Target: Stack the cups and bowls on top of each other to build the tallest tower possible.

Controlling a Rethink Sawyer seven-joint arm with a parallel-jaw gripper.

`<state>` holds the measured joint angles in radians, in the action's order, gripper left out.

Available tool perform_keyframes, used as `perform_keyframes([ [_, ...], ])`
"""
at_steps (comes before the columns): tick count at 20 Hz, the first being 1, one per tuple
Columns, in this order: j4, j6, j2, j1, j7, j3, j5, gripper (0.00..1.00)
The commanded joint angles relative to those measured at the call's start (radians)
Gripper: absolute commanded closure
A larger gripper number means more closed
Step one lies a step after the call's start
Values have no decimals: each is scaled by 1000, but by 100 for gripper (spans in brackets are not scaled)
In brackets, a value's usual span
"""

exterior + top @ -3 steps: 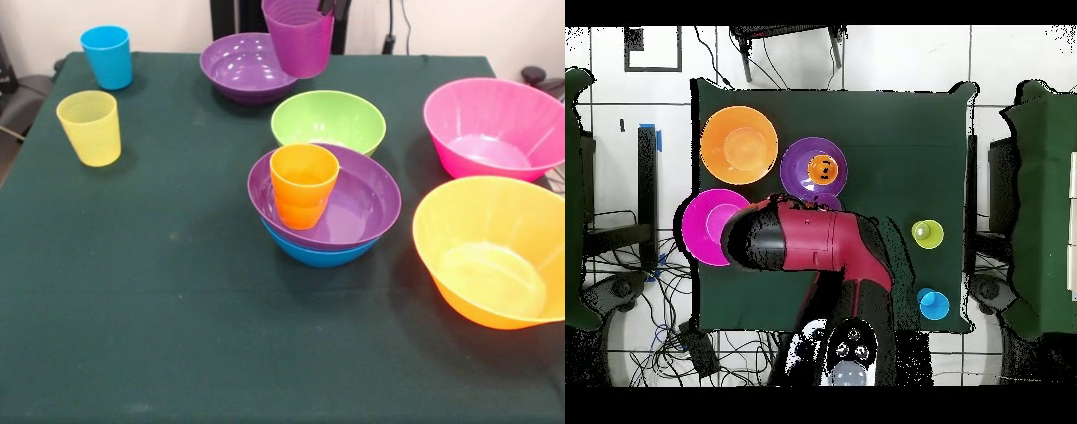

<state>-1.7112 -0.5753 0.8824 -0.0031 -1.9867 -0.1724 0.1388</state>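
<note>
The tower stands mid-table: a blue bowl [322, 253] at the bottom, a purple bowl [353, 208] nested in it, and an orange cup [303, 179] upright inside. A purple cup [300, 37] hangs in the air above the green bowl [328, 121]. My gripper [327, 8] holds it by the rim at the top edge of the front view. A second purple bowl [240, 66] sits just behind the held cup. In the overhead view the arm [810, 240] hides the gripper, the green bowl and part of the held cup.
A blue cup [108, 56] and a yellow cup [90, 127] stand at the left in the front view. A large pink bowl [494, 128] and a large orange bowl [490, 252] sit at the right. Cables lie on the floor around the table.
</note>
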Motion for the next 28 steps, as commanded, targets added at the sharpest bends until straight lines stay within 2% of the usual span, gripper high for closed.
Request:
perform_keyframes([
  [1,-16,-4,-56,25,-95,77,-2,100],
  [5,7,30,-101,40,-120,64,10,100],
  [9,3,57,-110,40,-123,63,9,100],
  [14,-36,169,-148,50,-141,37,39,100],
  [20,-83,219,-159,45,-137,30,34,100],
  [28,-110,264,-170,91,-168,-9,16,100],
])
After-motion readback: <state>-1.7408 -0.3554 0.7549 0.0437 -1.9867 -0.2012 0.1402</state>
